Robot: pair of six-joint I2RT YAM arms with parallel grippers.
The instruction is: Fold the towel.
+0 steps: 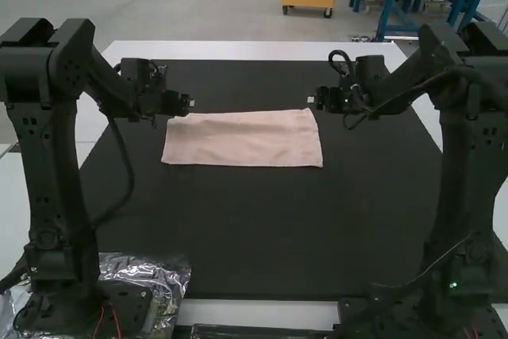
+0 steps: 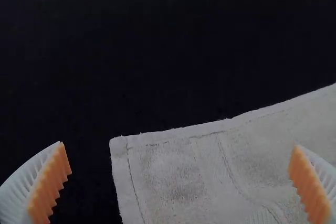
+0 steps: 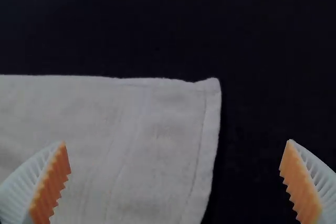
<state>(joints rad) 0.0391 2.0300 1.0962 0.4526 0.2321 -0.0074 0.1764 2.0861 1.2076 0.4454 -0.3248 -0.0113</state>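
Towel [image 1: 244, 140] lies flat on the black mat [image 1: 262, 236], a wide strip, long edges near and far; whether folded, cannot tell. Left gripper [image 1: 190, 103]: at the towel's far left corner; fingers spread wide, nothing between them gripped. Right gripper [image 1: 311, 99]: by the far right corner; fingers likewise apart, no grasp. In both wrist views, the towel's corner lies between ribbed fingers with orange pads [image 3: 51, 184].

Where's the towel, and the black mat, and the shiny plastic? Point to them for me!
Towel [image 1: 242, 140]: high view, the middle of its top.
Mat [image 1: 262, 232]: high view, its bare part nearer the arms' bases.
Plastic [image 1: 173, 274]: high view, a crinkly part beside the left arm's base.
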